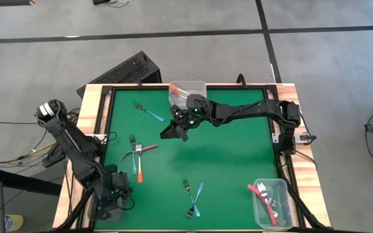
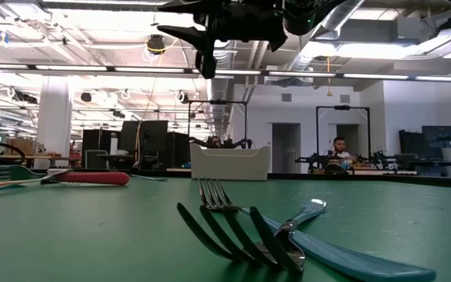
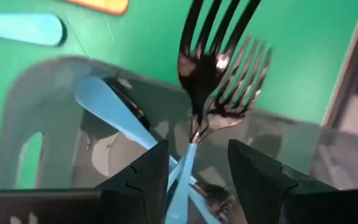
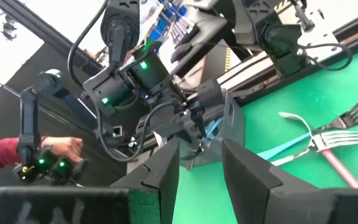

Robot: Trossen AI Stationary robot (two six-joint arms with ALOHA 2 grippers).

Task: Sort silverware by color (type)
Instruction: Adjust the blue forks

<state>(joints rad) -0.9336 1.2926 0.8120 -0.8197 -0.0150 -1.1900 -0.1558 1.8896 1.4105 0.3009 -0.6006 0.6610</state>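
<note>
Forks lie loose on the green mat: a blue one (image 1: 149,112) toward the far left, a pink, blue and orange group (image 1: 138,157), and two crossed blue ones (image 1: 193,197) near the front. My left gripper (image 1: 112,188) is open over the clear bin (image 3: 48,112) at the near left corner. A blue-handled fork (image 3: 219,81) lies there, its thin handle (image 3: 184,171) between the spread fingers and apart from both, beside another blue fork (image 3: 114,112). My right gripper (image 1: 173,131) hovers open and empty above the mat's middle.
A clear bin (image 1: 188,92) at the far edge holds two orange forks. Another bin (image 1: 272,202) at the near right corner holds red-pink forks, one handle (image 1: 262,202) sticking over its rim. A person's hand in a red sleeve (image 4: 55,149) shows beyond the table's left side.
</note>
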